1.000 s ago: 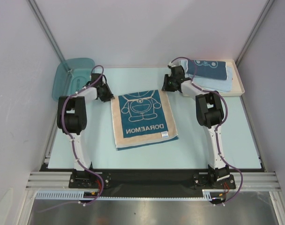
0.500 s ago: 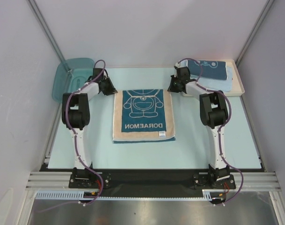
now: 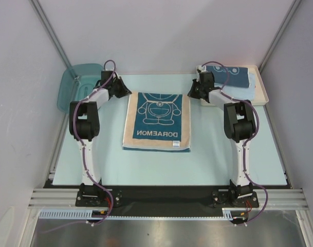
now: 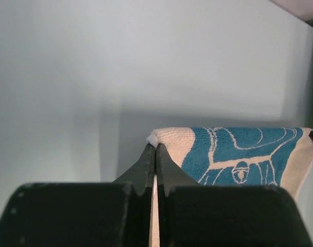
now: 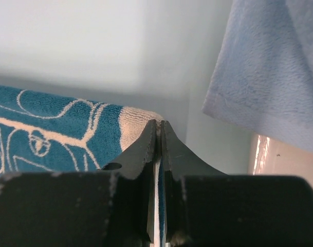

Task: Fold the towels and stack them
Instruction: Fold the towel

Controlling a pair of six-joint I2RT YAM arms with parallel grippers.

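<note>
1. Towel first: the Doraemon towel lies flat in the middle of the table, teal face up with beige borders. Its lettering runs along the near end, and a darker layer shows under the near edge.
2. At its far left corner, the left gripper is clenched on the beige edge. In the left wrist view the two dark fingers meet on that corner, with a sliver of cloth between them.
3. At the far right corner, the right gripper is likewise pinched on the cloth. The right wrist view shows beige fabric caught between the closed tips.
4. Both arms stretch away from their bases at the near edge. The left arm and the right arm each hold a dark elbow high, forearms angling inward and low to the corners.
5. Beyond the right gripper, a cream tray holds a light-blue towel with a dark-blue towel folded on top.
6. A translucent blue bin leans at the far left, behind the left arm.
</note>
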